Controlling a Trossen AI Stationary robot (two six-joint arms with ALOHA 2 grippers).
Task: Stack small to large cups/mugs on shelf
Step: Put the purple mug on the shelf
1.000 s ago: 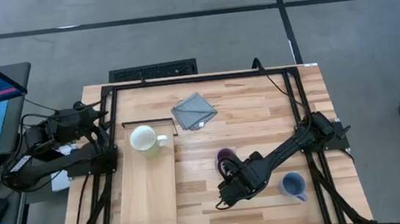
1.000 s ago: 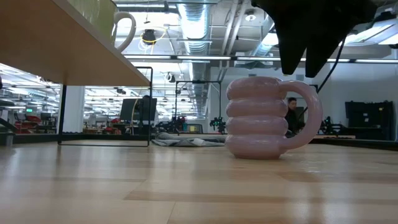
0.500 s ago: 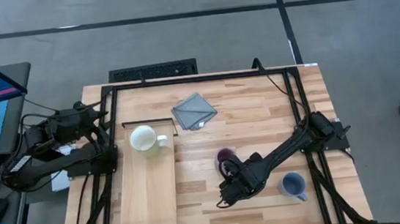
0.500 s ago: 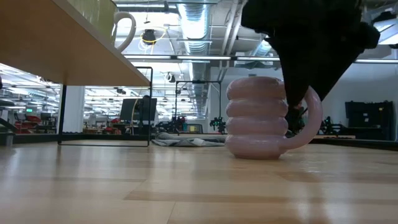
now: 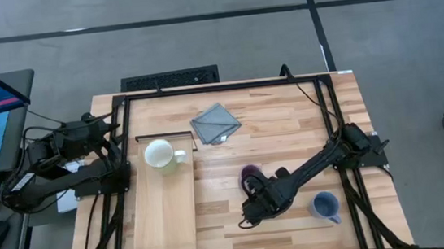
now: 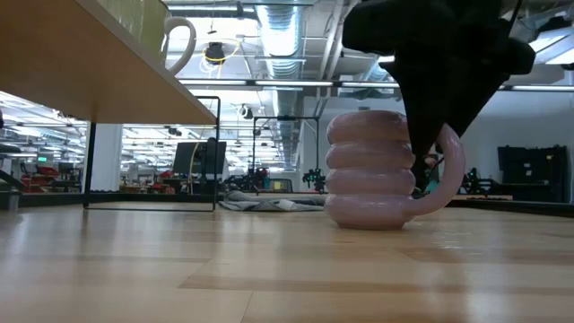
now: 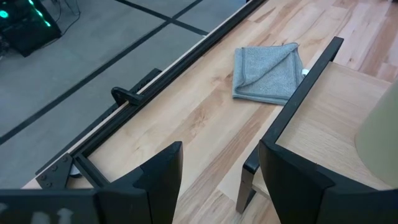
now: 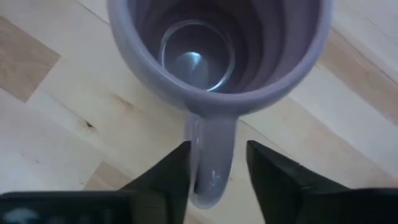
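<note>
Right gripper straddles the handle of the purple mug, one dark finger on each side of it; whether the pads press the handle or only bracket it cannot be told. Under the gripper lies the plank tabletop, on which the mug stands upright. Well off to the gripper's left sits the shelf, a long pale board, with the cream-white mug on its far end. Beyond the gripper, toward the table's back edge, lies the grey folded cloth. Close on the other side of the gripper stands the grey-blue mug. Left gripper waits released at the table's left edge, its fingers spread on nothing.
</note>
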